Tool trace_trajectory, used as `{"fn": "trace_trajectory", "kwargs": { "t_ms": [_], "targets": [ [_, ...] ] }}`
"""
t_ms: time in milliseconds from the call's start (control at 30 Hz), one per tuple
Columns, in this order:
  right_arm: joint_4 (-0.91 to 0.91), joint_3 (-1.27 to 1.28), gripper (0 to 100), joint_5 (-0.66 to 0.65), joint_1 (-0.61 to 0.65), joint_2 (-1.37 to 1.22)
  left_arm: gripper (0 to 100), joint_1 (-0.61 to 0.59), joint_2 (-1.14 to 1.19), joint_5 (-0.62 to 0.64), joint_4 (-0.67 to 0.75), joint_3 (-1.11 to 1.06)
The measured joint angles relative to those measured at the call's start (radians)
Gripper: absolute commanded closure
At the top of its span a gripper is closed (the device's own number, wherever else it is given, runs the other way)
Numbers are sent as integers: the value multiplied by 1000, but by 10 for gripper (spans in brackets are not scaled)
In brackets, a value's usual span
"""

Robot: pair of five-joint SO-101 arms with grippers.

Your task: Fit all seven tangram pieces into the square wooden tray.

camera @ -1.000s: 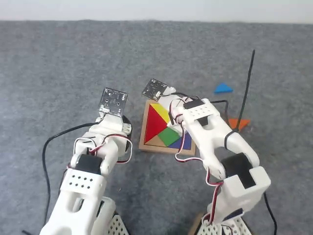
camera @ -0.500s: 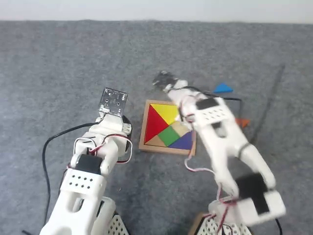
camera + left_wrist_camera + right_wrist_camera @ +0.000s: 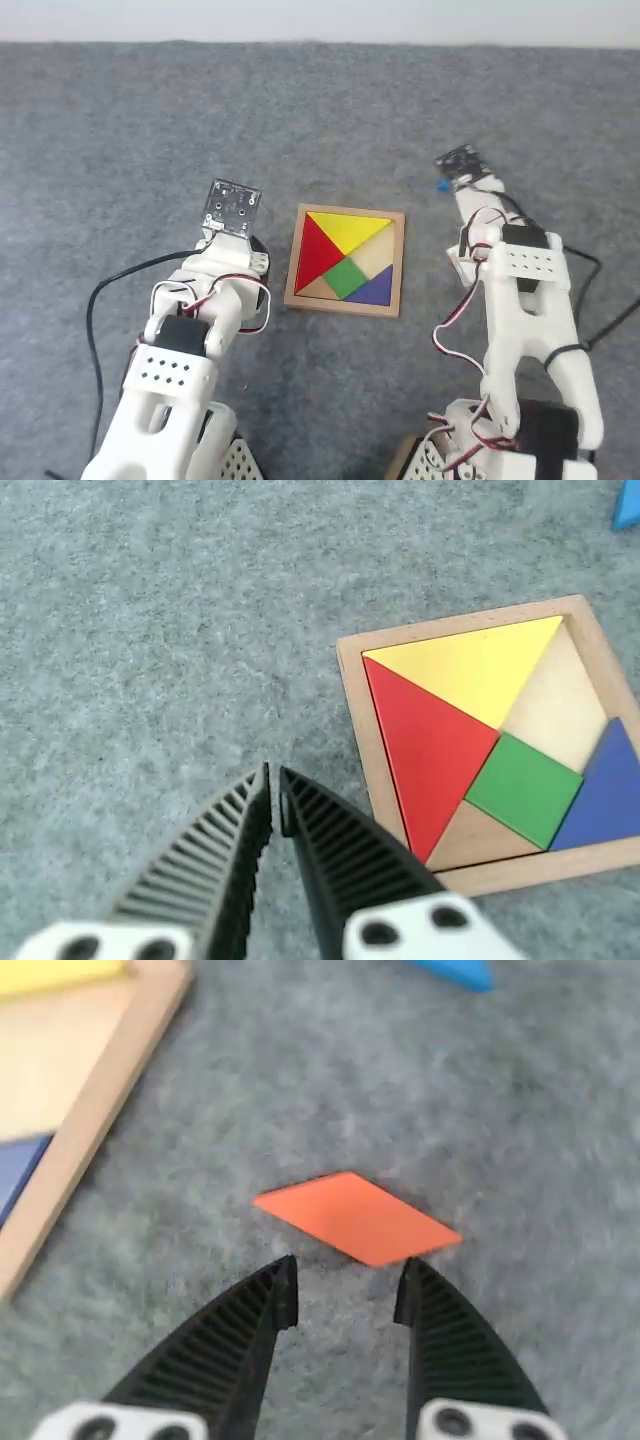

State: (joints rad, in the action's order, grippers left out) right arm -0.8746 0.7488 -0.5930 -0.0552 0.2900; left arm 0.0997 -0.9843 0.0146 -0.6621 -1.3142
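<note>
High view: grey felt worktop (image 3: 120,120), two white arms side by side. Left fingers (image 3: 258,805) are clenched, tips all but touching, nothing between them, hanging over bare felt. The square wooden tray (image 3: 450,631) lies flat on the worktop just to the right of those fingers, apart from them. Five pieces are seated in it. The yellow triangle (image 3: 470,675) lies along the far edge and the red triangle (image 3: 430,745) along the edge nearest the left fingers. The green square (image 3: 523,788) sits in the middle, touching both, and the dark blue triangle (image 3: 605,800) is beside the square toward the right. One pocket of bare wood is open, between the yellow triangle and the dark blue one, and a small tan triangle sits at the near edge between red and green. Right of the tray, the right fingers (image 3: 275,1295) are released, a wide gap between the tips, holding nothing. The orange parallelogram (image 3: 355,1215) lies flat on the felt just ahead of the tips, in line with the gap and off the tray; whether a tip touches it I cannot tell. The light blue triangle (image 3: 455,970) lies on the felt farther ahead of the right fingers, beyond the parallelogram and well apart from the tray.
</note>
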Motion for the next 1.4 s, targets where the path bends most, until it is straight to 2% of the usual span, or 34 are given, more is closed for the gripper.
{"fn": "trace_trajectory", "kwargs": {
  "t_ms": [333, 533, 733, 867, 1133, 1267, 1400],
  "targets": [
    [83, 2, 818, -480, 11, -183, 988, 0, -3, 0, 0, -21],
    [120, -41, 824, -572, 9, -276, 988, 0, -6, 0, 0, -21],
    [126, -167, 983, -583, 8, -393, 988, 0, -6, 0, 0, -21],
    [100, -198, 983, -583, 9, -404, 988, 0, -6, 0, 0, -21],
    [-101, -311, 987, -577, 6, -411, 988, 0, -6, 0, 0, -21],
    [-166, -399, 991, -453, 6, -413, 988, 0, -6, 0, 0, -21],
    [-288, -525, 992, -272, 6, -413, 988, 0, -6, -2, 0, -21]
  ]
}}
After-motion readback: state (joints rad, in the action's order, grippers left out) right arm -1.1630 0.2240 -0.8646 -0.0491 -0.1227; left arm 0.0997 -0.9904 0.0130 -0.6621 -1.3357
